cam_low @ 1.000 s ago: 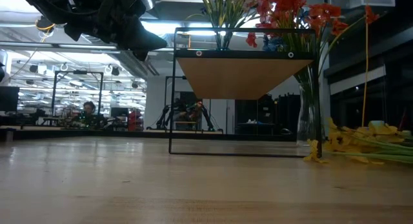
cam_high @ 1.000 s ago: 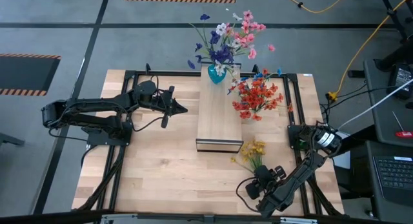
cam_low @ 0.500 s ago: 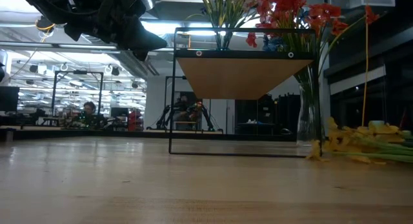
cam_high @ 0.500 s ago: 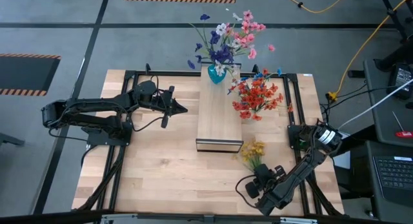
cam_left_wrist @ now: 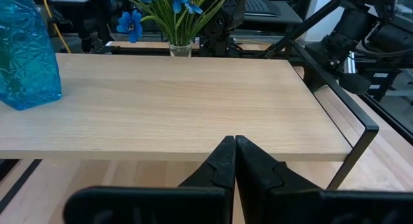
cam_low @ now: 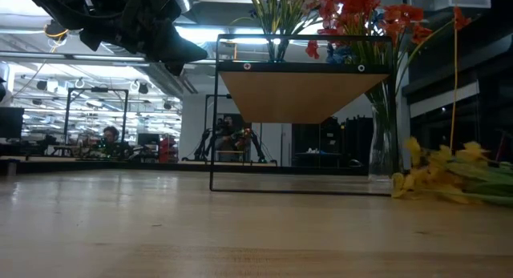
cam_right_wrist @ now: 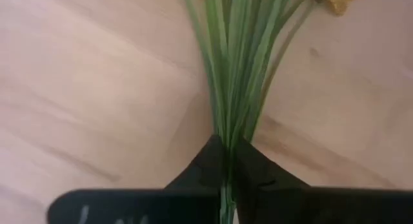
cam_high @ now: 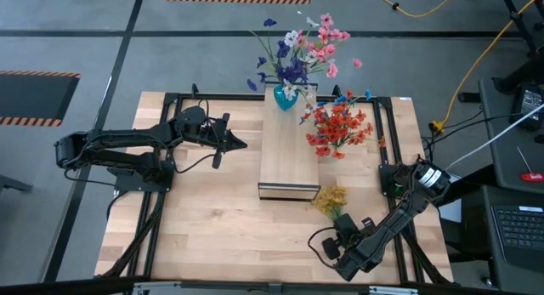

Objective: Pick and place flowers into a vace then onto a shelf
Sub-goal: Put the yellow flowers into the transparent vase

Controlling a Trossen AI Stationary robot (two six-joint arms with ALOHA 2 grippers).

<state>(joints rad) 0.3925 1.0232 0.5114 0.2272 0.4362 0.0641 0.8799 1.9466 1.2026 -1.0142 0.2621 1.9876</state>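
From my right wrist camera the yellow flowers [cam_right_wrist: 235, 62] are cut off at the edge; only green stems show — low view hides the shelf [cam_low: 298, 92] top.

two dark arms [cam_high: 127, 150] (black cables trailing).

Shelf [cam_high: 288, 159] plank lies bare nearside; blue vase [cam_high: 286, 98] blocks its far end.

Even bright overhead light throughout; right wrist view soft, blurred.
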